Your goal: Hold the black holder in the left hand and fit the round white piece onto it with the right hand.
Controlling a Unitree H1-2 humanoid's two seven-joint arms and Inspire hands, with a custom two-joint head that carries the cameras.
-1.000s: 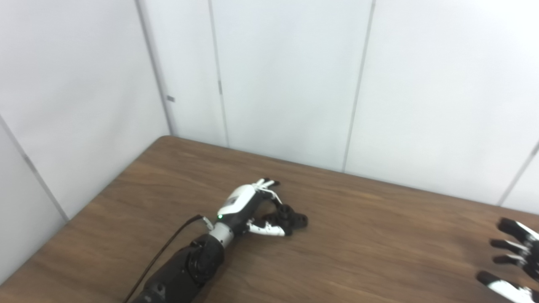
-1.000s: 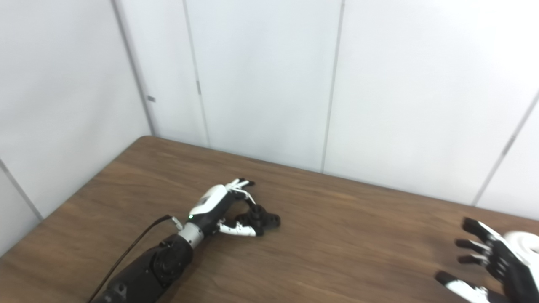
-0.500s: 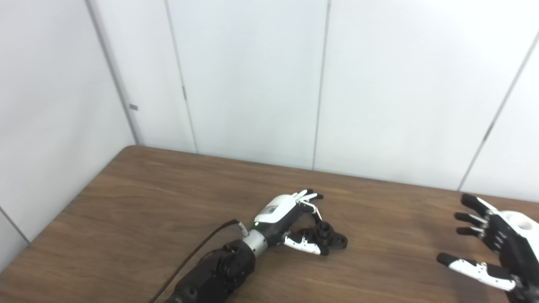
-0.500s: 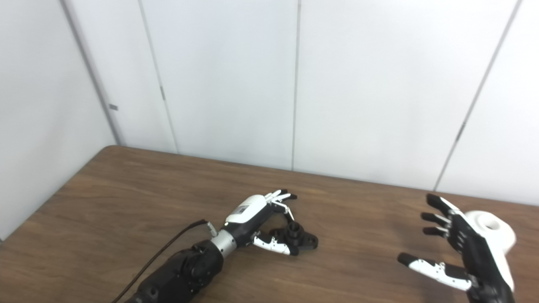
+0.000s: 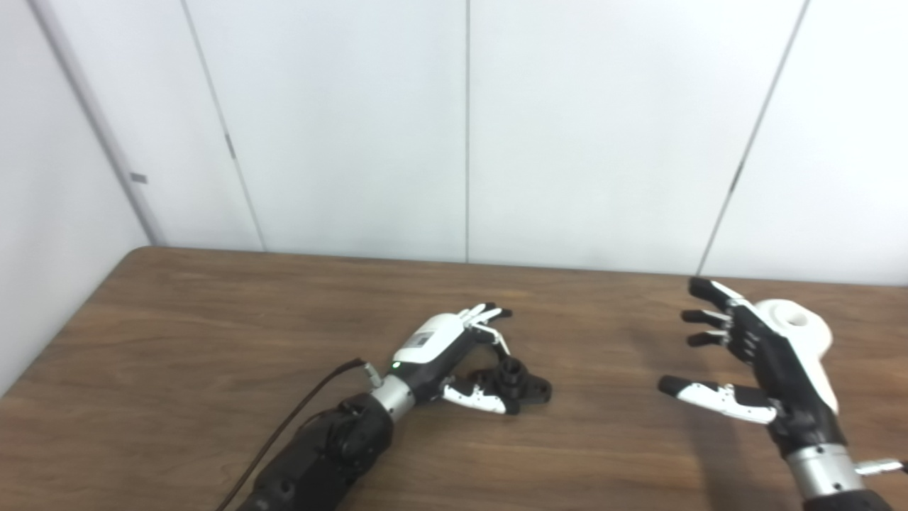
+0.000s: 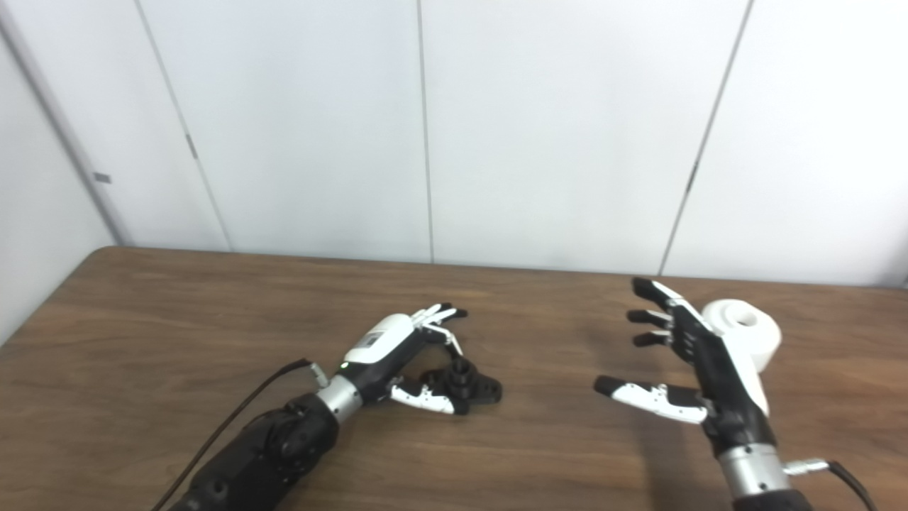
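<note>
- Black holder (image 5: 521,383) sits about mid-table on the brown wood table (image 5: 213,333); plain white wall panels (image 5: 340,121) run behind the far edge.
- Round white piece (image 6: 741,332) is over by the table's right edge. The right eye view shows pretty much its whole roll shape; in the left eye view the hand covers more of it.
- Left hand (image 5: 454,348) is cupped around the holder, thumb touching it, fingers arched above, gripping it between thumb and index finger.
- Right hand (image 6: 702,372) is spread wide, holding nothing, just beside the white piece.
</note>
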